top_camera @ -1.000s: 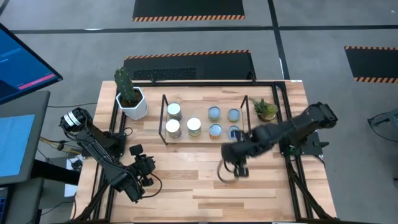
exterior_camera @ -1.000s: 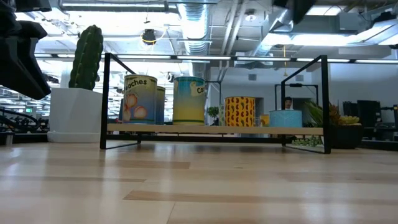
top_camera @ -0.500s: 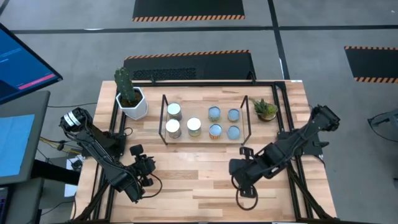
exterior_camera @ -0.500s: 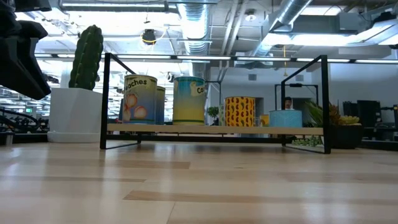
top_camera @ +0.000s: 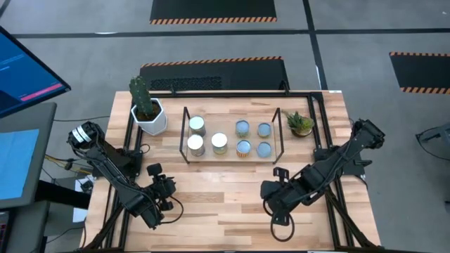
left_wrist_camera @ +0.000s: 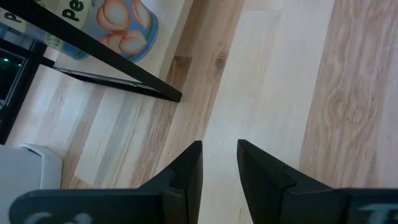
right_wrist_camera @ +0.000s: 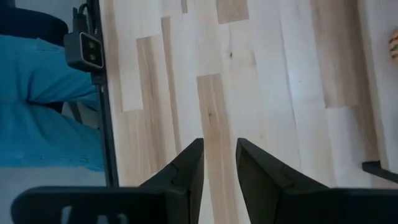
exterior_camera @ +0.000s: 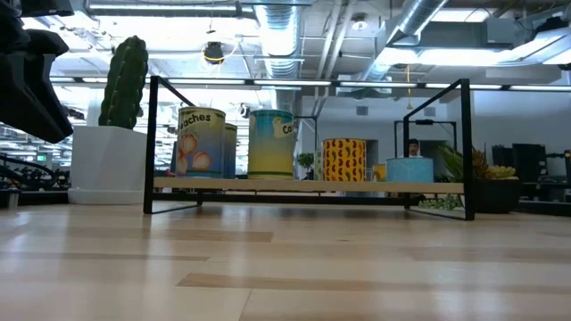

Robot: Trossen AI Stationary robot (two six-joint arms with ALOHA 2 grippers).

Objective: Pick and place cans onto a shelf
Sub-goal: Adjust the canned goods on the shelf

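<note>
In the low view the left arm [exterior_camera: 27, 71] is only a dark shape cut by the picture's edge. The peach can [exterior_camera: 202, 143] hides most of a can behind it [exterior_camera: 231, 150]. The left wrist view clips that peach can [left_wrist_camera: 118, 28] at the edge, label letters half gone. The right wrist view catches just a sliver of yellow can [right_wrist_camera: 393, 45].
</note>
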